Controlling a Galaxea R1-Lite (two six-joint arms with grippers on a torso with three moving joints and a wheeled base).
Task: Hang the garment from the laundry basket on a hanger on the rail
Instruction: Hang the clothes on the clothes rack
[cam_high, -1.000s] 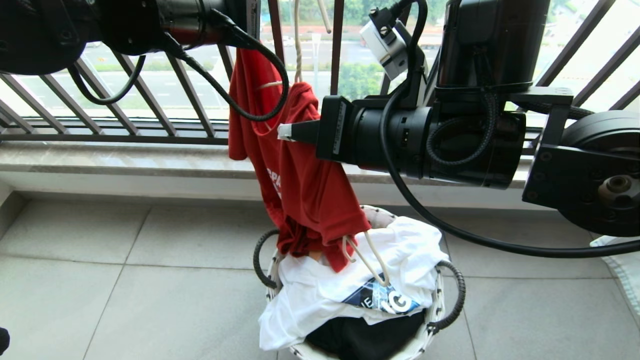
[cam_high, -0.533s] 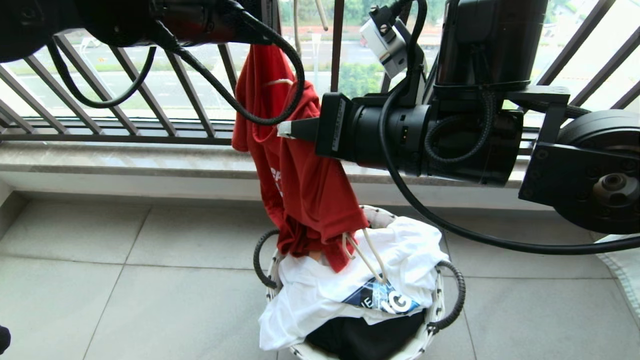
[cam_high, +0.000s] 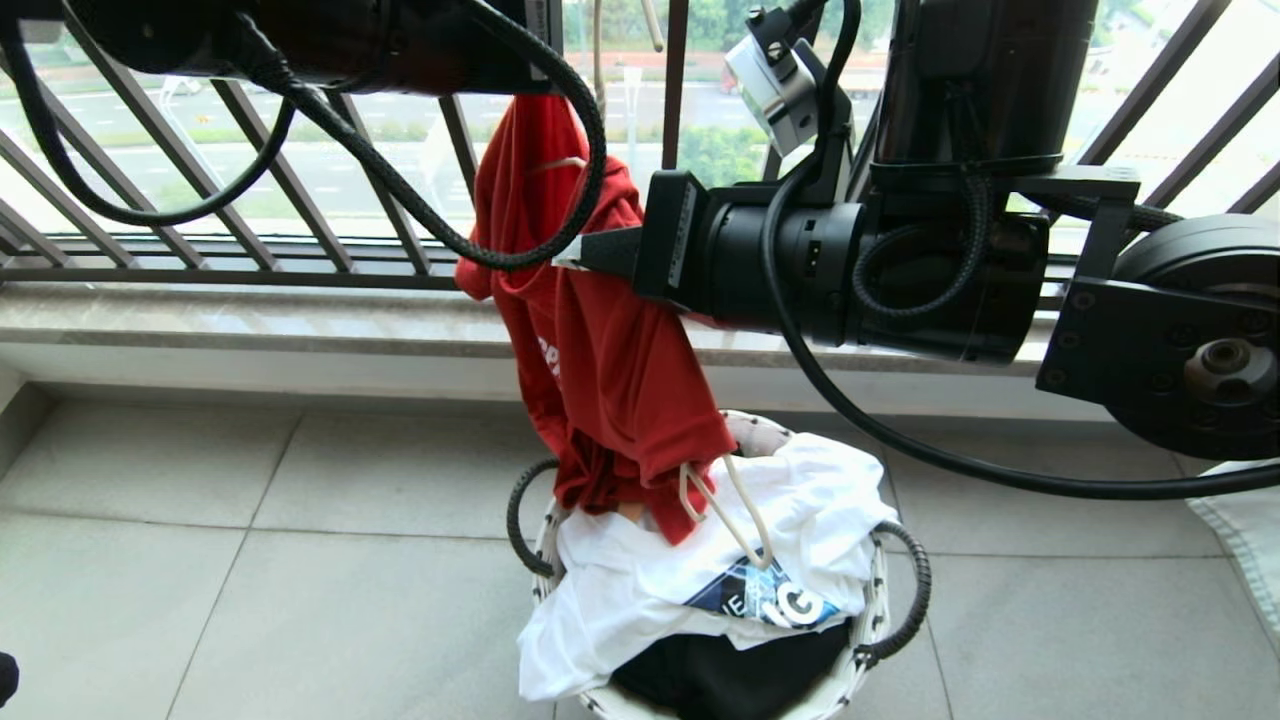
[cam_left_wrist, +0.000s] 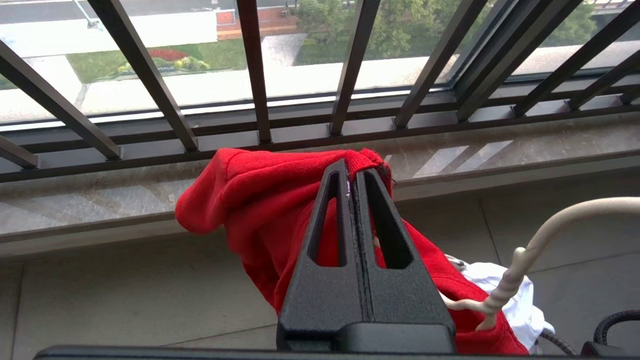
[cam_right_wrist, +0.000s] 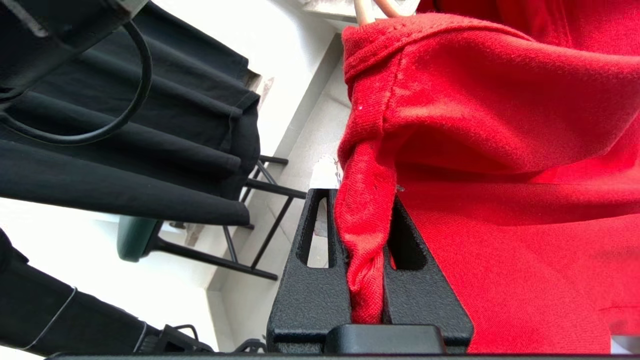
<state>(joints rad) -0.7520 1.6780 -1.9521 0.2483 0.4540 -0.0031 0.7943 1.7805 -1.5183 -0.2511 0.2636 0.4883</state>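
Only the wrist views show the grips: the left gripper (cam_left_wrist: 354, 172) is pressed together on a hem of the red garment (cam_high: 610, 380), and the right gripper (cam_right_wrist: 365, 210) is clamped on a bunched fold of it. From the head view the shirt hangs over the laundry basket (cam_high: 870, 640), its lower end touching the white T-shirt (cam_high: 640, 590) there. The hanger (cam_high: 735, 515) pokes out below the cloth, mostly hidden. The chest print is folded and unreadable; the white shirt shows "IG".
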